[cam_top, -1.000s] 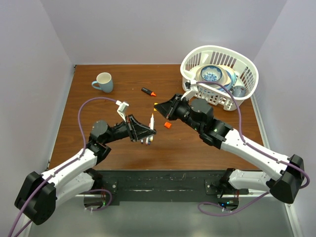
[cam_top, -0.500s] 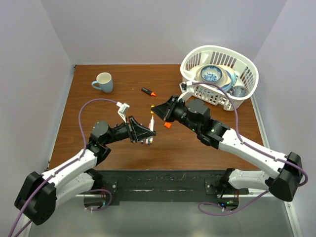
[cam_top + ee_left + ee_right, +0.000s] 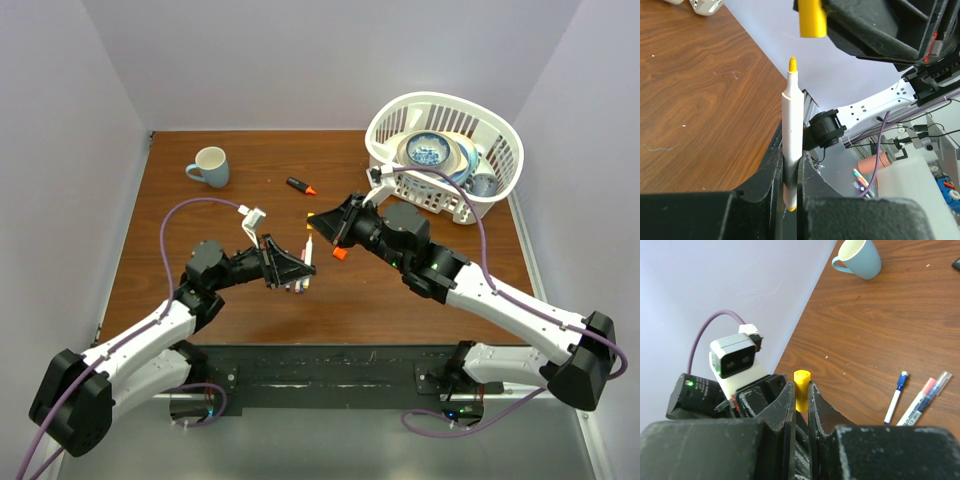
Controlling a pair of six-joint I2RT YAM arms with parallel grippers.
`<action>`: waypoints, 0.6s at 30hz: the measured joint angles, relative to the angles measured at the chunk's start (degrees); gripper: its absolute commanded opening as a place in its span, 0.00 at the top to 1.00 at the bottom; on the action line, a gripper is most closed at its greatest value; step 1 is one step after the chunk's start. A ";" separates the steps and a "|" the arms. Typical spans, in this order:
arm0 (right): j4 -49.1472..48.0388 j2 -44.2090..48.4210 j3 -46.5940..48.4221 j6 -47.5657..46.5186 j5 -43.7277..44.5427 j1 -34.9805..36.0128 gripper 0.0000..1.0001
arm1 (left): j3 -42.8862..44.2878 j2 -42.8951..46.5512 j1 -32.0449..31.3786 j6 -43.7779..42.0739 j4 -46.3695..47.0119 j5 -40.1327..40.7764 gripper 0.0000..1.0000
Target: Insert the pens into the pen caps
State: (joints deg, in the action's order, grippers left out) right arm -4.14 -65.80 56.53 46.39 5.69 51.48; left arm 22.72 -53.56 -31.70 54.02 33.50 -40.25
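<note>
My left gripper (image 3: 303, 266) (image 3: 790, 167) is shut on a white pen (image 3: 792, 125) held roughly level, its yellow tip (image 3: 792, 64) uncovered and pointing to the back. My right gripper (image 3: 320, 219) (image 3: 800, 391) is shut on a yellow pen cap (image 3: 801, 389) (image 3: 813, 19). In the left wrist view the cap hangs just above the pen's tip and a little to its right, not touching it. An orange cap (image 3: 340, 254) lies on the table beside the grippers. Loose pens (image 3: 895, 397) (image 3: 924, 395) lie on the wood under the left gripper.
A black pen with an orange tip (image 3: 300, 186) lies further back. A light blue mug (image 3: 210, 166) (image 3: 858, 257) stands at the back left. At the back right a white basket (image 3: 497, 128) holds a bowl and dishes. Walls close in both sides.
My right gripper has carried the yellow cap just a little to the left, closer to the pen's tip. The left gripper has barely shifted with its pen.
</note>
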 measured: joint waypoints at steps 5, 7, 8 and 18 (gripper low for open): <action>0.63 0.39 -0.09 -0.79 0.96 0.00 0.96 | 0.15 0.24 0.00 -0.20 -0.02 0.00 1.00; 0.63 0.52 -0.26 -1.01 1.05 0.00 0.96 | 0.31 0.26 0.00 -0.22 -0.15 -0.02 1.00; 0.63 0.57 -0.39 -1.03 1.05 0.00 0.96 | 0.35 0.31 0.00 -0.22 -0.20 0.00 1.00; 0.63 0.59 -0.85 -0.98 0.92 0.00 0.96 | 1.07 0.35 0.00 -0.26 -0.57 0.02 1.00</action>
State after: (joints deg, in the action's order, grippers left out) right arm -3.51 -65.21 55.68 45.41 6.61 51.48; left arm 23.79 -53.21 -31.70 53.76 32.93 -40.23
